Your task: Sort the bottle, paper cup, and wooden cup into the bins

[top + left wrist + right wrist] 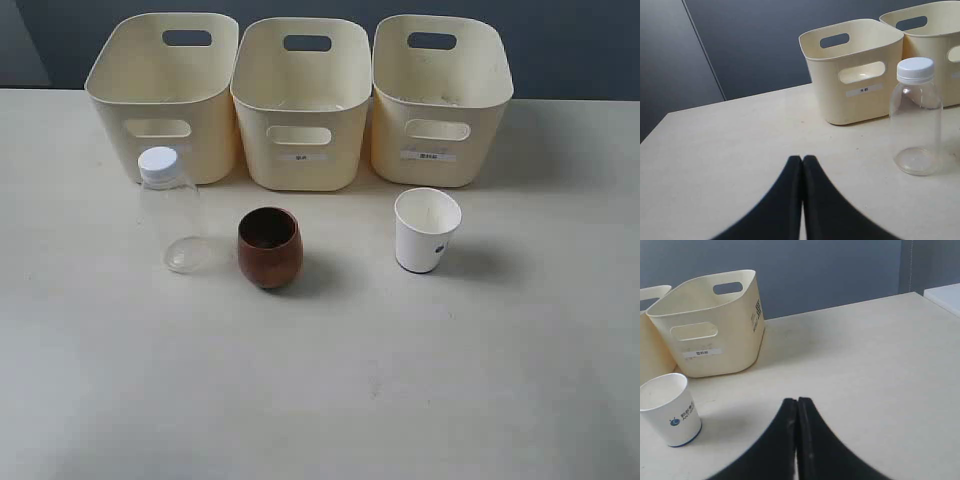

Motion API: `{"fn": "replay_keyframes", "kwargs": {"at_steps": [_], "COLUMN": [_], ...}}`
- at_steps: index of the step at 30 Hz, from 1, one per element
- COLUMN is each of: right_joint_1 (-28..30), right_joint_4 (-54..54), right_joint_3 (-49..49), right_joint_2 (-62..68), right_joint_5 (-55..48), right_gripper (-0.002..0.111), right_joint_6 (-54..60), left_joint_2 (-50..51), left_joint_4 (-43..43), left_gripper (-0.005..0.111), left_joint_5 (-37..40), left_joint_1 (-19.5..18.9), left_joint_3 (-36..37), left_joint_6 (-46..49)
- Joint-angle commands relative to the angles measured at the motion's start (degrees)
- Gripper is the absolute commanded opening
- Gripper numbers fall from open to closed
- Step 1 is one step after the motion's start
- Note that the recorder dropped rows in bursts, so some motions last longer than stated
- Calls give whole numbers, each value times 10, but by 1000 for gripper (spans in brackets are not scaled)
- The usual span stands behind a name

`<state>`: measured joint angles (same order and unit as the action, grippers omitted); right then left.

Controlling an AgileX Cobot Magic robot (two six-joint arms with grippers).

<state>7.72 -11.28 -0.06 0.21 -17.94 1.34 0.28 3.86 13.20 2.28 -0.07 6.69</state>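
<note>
The clear bottle with a white cap stands upright on the table's left. Right of it sits the reddish-brown wooden cup, and further right the white paper cup with a blue mark. Three cream bins stand in a row behind them: left bin, middle bin, right bin. My left gripper is shut and empty, high over the table, apart from the bottle. My right gripper is shut and empty, apart from the paper cup. Neither gripper shows in the exterior view.
The pale table stretches in front of the objects. A dark blue wall rises behind the bins. In the left wrist view the left bin carries a small label; in the right wrist view the right bin does too.
</note>
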Motion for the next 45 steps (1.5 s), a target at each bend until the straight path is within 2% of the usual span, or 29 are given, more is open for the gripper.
{"fn": "replay_keyframes", "kwargs": {"at_steps": [1,23,28,34,45], "right_joint_1": [4,4,4,4,4], "right_joint_4": [2,9,5,-101,-103], "right_joint_3": [1,1,1,1,1], "right_joint_2": [-2,-2,-2,-2,-2], "right_joint_5": [3,3,75,159,215], "right_gripper": [-1,-1,-1,-1,-1], "right_joint_6": [2,2,3,2,2], "left_joint_2": [-3,-3,-3,-3,-3], "left_joint_4": [1,1,1,1,1], "left_gripper": [0,0,0,0,0], "left_joint_5": [-2,-3,-3,-3,-3], "left_joint_1": [2,2,2,2,2], "left_joint_3": [1,1,1,1,1], "left_joint_6": [-1,-1,-1,-1,-1]}}
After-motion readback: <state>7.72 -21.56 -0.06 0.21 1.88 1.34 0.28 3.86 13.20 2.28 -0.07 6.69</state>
